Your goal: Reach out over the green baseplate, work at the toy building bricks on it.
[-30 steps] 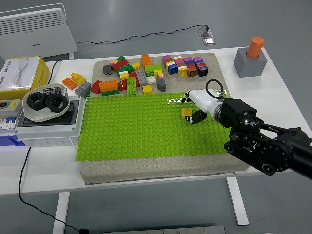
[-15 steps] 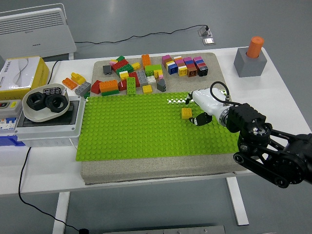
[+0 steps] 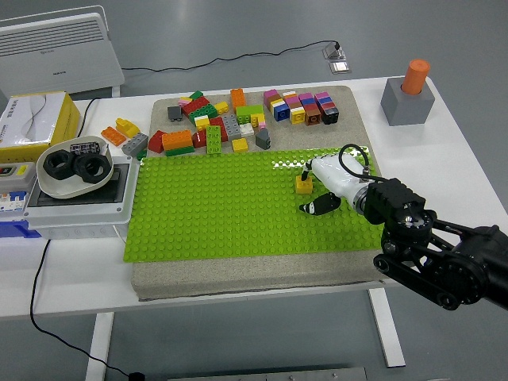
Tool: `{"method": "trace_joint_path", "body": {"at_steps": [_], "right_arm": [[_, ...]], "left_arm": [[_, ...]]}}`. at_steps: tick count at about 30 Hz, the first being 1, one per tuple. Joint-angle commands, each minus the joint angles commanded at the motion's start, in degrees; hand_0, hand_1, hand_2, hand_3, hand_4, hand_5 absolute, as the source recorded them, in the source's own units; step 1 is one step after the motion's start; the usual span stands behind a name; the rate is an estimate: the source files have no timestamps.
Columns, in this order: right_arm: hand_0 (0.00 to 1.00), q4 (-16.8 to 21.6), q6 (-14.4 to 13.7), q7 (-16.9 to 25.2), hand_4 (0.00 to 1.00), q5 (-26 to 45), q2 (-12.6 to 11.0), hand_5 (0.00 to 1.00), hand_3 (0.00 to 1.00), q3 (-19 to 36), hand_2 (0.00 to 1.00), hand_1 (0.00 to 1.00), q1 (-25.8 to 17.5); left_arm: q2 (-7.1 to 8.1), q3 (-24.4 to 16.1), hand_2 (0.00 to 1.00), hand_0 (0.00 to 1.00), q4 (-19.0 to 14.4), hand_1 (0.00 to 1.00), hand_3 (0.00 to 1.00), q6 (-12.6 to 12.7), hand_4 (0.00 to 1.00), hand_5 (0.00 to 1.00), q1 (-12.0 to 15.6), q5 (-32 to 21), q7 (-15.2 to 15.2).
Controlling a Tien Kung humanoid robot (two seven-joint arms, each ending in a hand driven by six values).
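where the small yellow square brick (image 3: 303, 184) sits right of centre on the green studded baseplate (image 3: 214, 206), right hand (image 3: 327, 182) lies just right, fingers (image 3: 317, 207) spread, holding nothing.

My right arm (image 3: 444, 254): matte black, chunky rounded joint housings with round recessed screw points. White glossy shell on the right hand (image 3: 333, 176), dark black fingers (image 3: 317, 207). Thin black cable (image 3: 353, 152) loops over the wrist. No markings legible.
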Motion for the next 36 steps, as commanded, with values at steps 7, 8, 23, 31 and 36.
{"method": "trace_joint_path", "body": {"at_steps": [7,8,23,31,36], "right_arm": [[0.828,-1.87,-0.52,0.56,0.832,0.68,0.92,0.337,0.647,-0.63,0.857,0.85,-0.32],[0.828,-1.95,-0.66,0.64,0.832,0.72,1.02,0.337,0.647,-0.57,0.857,0.85,-0.45],[0.829,-2.47,-1.77,1.16,0.836,1.24,1.72,0.401,0.647,0.43,0.855,0.845,-1.87],[0.827,3.82,-4.33,3.9,0.823,0.89,-0.58,0.401,0.644,6.27,0.829,0.823,-3.69],[0.763,10.9,-9.12,7.6,0.813,4.42,-2.5,0.392,0.643,12.47,0.78,0.748,-7.5]], "left_arm": [[-0.03,-0.01,0.521,0.7,0.0,0.61,0.531,0.01,0.574,0.43,-0.13,0.24,0.04],[-0.03,-0.01,0.521,0.7,0.0,0.61,0.531,0.01,0.574,0.43,-0.13,0.24,0.03],[0.04,-0.49,0.519,0.7,0.0,0.609,0.532,-0.03,0.575,0.425,0.03,0.2,-0.65],[-0.07,-0.43,0.516,0.699,0.0,0.608,0.531,0.16,0.575,0.422,0.27,0.02,-0.79],[-0.25,-0.21,0.518,0.699,0.0,0.608,0.531,0.34,0.574,0.425,0.29,-0.05,-0.94]]}}
